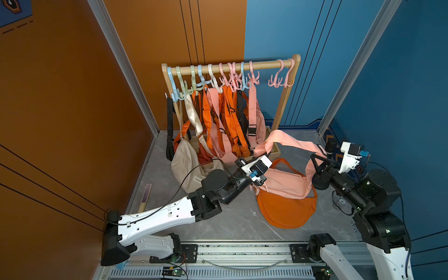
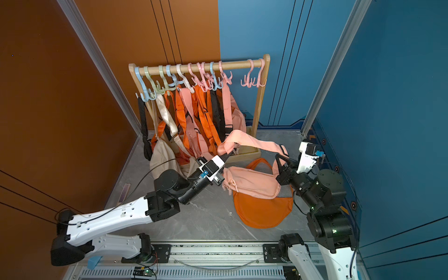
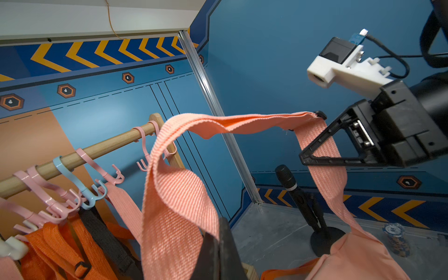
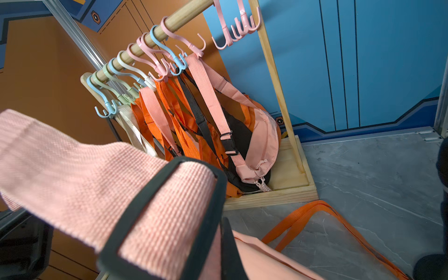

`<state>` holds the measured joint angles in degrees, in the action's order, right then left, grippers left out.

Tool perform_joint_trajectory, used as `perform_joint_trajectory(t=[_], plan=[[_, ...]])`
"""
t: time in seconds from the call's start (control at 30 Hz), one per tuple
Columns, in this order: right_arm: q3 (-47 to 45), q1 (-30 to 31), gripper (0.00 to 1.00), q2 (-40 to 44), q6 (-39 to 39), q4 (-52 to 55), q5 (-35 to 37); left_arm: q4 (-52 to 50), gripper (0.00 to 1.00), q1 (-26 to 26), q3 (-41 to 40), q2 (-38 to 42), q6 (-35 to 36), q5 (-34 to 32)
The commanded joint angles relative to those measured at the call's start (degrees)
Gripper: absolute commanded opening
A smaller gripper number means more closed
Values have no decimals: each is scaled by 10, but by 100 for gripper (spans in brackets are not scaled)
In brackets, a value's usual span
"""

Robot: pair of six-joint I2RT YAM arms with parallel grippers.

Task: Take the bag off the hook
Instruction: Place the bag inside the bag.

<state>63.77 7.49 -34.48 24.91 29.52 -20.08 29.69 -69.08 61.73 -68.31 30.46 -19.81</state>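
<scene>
Our left claw (image 1: pixel 266 152) and right claw (image 1: pixel 313 157) each clamp the strap (image 1: pixel 291 141), slack between them. The pink sling bag (image 1: pixel 282 180) lies beneath them on an orange bag (image 1: pixel 286 213). We judge it soft and light, with the webbing the surest hold.

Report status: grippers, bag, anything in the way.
Both shut on the pink strap: left gripper, right gripper. Off the hooks: pink bag, lying on orange bag. Close behind: rack.
</scene>
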Motion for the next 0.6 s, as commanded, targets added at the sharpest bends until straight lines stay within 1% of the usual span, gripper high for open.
perform_joint_trajectory(t=[0.0,0.13,0.23,0.37,0.4,0.47,0.57], plan=[[-25,10,0,32,-6,17,-21,26,0,-36,-40,45,16,-64],[-59,29,0,88,-15,36,-14,15,0,-91,-87,86,48,-112],[-84,35,0,128,-19,47,-3,0,0,-125,-113,108,57,-161],[-95,36,0,165,-17,71,-14,0,0,-185,-149,137,68,-212],[-98,37,0,175,-14,78,-18,0,0,-203,-157,141,74,-242],[-108,39,0,193,-6,85,-28,1,0,-235,-168,147,87,-270],[-126,38,0,227,2,93,-33,1,0,-265,-187,155,87,-301]])
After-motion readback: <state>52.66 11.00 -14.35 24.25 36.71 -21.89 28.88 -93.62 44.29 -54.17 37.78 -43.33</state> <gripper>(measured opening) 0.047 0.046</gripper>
